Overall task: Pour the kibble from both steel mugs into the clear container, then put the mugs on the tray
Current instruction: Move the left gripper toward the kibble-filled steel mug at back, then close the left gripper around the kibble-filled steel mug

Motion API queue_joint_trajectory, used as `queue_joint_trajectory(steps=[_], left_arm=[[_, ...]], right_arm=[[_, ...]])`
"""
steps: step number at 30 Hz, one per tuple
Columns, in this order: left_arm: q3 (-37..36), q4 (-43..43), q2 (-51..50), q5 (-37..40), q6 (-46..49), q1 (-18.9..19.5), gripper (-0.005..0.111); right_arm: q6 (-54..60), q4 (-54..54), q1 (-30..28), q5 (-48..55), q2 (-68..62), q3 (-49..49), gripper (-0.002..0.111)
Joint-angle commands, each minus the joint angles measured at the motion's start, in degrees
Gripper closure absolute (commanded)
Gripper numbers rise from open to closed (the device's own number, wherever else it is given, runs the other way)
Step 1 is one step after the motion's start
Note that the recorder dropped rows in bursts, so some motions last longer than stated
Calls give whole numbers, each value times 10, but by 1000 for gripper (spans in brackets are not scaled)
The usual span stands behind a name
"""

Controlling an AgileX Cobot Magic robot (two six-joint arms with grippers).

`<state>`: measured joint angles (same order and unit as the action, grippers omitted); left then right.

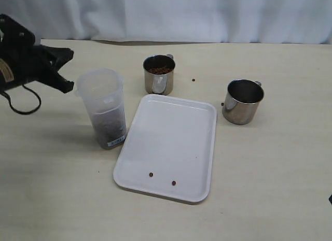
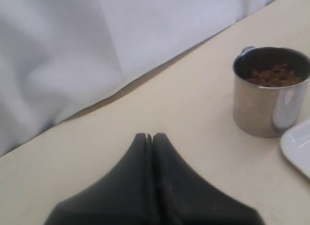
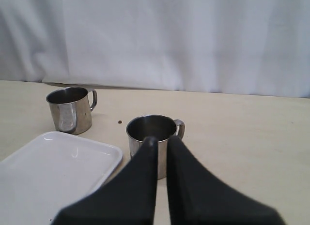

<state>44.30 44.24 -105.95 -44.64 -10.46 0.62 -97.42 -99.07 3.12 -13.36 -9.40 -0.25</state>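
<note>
Exterior view: clear container (image 1: 104, 107) just beside left pincer (image 1: 66, 70).

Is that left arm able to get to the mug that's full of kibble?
Probably yes. The left gripper hangs beside the clear container, which only partly stands toward the full mug; bare table lies between. Its jaws are shut.
</note>
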Motion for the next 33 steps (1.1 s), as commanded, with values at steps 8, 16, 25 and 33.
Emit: queue_joint_trajectory(steps=[8,16,25,33], left_arm=[[346,497,-226,-165,-348,79,107],[494,550,-354,-225,-362,30,107],[549,557,-396,-182,-363,-33,66],[549,516,-409,-166,-363,-62,30]], right_arm=[[-9,-4,-3,-3,3,3,103],[-9,-4,-3,-3,5,3,103],[-9,-4,-3,-1,6,3,103],[-9,-4,-3,-1,6,3,103]])
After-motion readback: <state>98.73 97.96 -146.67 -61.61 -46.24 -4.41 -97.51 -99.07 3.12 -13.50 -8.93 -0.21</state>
